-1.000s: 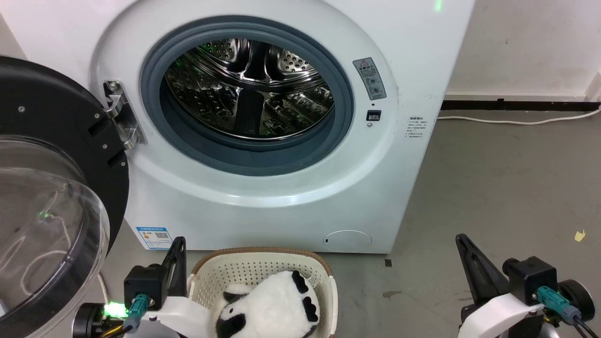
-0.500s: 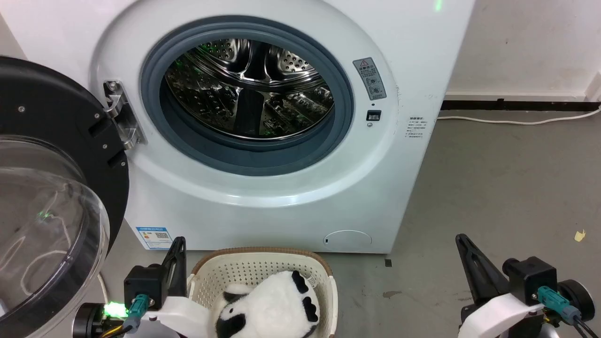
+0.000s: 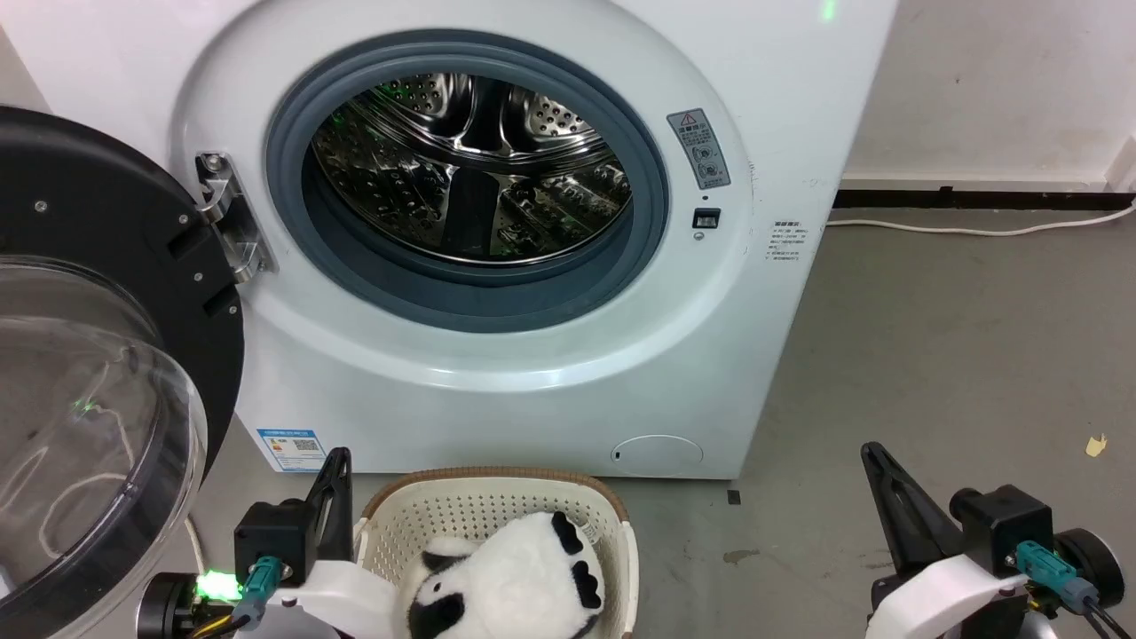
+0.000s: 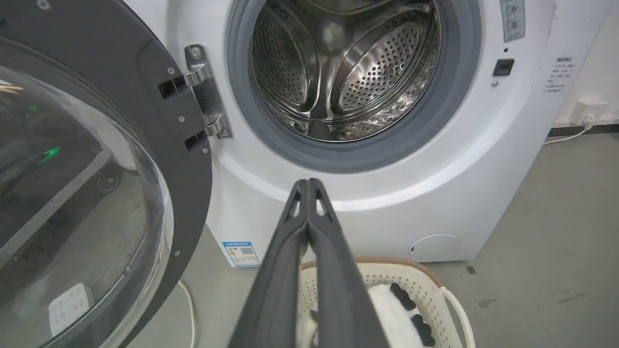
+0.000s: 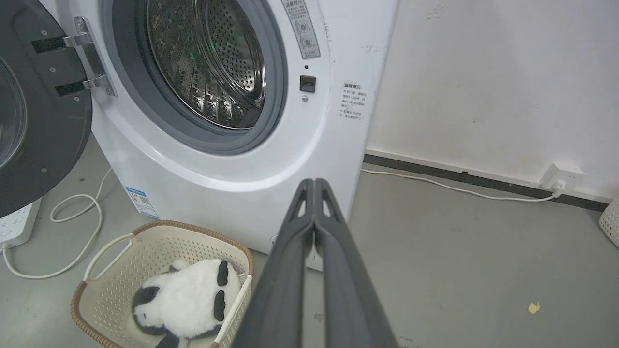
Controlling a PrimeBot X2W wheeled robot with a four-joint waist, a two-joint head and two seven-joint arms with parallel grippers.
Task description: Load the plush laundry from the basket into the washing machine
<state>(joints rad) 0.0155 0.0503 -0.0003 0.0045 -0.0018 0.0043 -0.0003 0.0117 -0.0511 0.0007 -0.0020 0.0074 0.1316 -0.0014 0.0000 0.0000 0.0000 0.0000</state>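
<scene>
Plush laundry in basket, near side of washing machine. Left gripper and right gripper both closed, empty.

We spotted no change: dark reflection inside drum of washing machine stayed in place. We saw nothing differ.
</scene>
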